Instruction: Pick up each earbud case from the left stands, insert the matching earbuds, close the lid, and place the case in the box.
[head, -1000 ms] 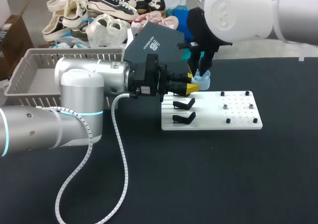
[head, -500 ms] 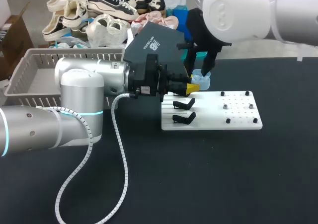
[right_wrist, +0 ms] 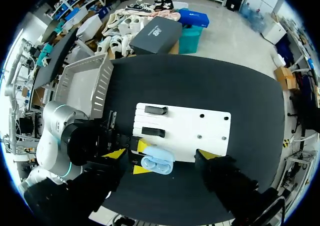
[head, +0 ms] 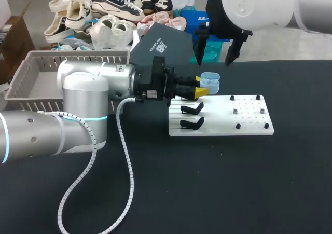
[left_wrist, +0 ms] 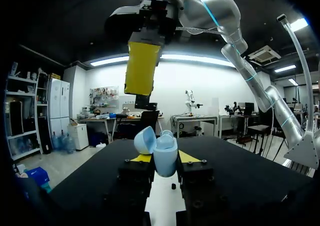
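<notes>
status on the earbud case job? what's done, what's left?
Done: one case is off the stands; the two in view are empty. In hand: the left gripper clamps it, lid open, and the right gripper hangs open above. I cannot tell whether the earbuds are seated. Left: close the lid and stow the case.

Pale blue plastic earbud case [head: 209, 80] sits betw. my left gripper's [head: 201, 86] fingers, at rear edge of white flat stand board [head: 249, 125]; my right gripper [head: 215, 55] above & behind, apart.
</notes>
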Controlling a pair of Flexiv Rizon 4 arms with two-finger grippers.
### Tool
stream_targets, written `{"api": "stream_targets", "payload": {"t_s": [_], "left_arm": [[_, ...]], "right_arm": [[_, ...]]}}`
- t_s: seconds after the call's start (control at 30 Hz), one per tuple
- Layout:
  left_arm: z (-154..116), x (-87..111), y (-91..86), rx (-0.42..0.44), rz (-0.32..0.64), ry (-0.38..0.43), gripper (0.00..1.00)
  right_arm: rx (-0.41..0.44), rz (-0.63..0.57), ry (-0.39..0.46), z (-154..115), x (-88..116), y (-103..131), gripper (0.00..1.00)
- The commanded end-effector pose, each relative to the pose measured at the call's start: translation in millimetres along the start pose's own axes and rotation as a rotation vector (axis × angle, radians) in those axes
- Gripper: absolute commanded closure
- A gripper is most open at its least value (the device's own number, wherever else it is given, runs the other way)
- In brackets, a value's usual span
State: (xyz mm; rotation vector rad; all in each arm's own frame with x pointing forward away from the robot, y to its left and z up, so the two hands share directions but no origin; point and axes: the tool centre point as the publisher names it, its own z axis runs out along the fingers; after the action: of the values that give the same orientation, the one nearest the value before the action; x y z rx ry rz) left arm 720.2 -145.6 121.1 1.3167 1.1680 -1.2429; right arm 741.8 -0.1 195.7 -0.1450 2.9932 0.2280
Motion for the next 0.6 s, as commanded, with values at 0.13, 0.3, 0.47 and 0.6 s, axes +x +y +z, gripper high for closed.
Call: {"api": "stream_targets", "payload": {"t_s": [0.13,0.3,0.47,0.6], "left_arm": [[0,0.3,0.7,0.001,0.0,0.001,1.0],[0,0.3,0.7,0.001,0.0,0.001,1.0],[0,0.3,0.7,0.001,0.0,0.001,1.0],[0,0.3,0.7,0.001,0.0,0.001,1.0]], "right_arm": [[0.087,0.145,-0.069,16,-20,-23,0.0],[0.108,0.173,-0.062,26,-24,-31,0.0],[0.131,0.181,-0.046,33,-22,-37,0.0],[0.145,0.184,-0.032,37,-18,-43,0.0]]}}
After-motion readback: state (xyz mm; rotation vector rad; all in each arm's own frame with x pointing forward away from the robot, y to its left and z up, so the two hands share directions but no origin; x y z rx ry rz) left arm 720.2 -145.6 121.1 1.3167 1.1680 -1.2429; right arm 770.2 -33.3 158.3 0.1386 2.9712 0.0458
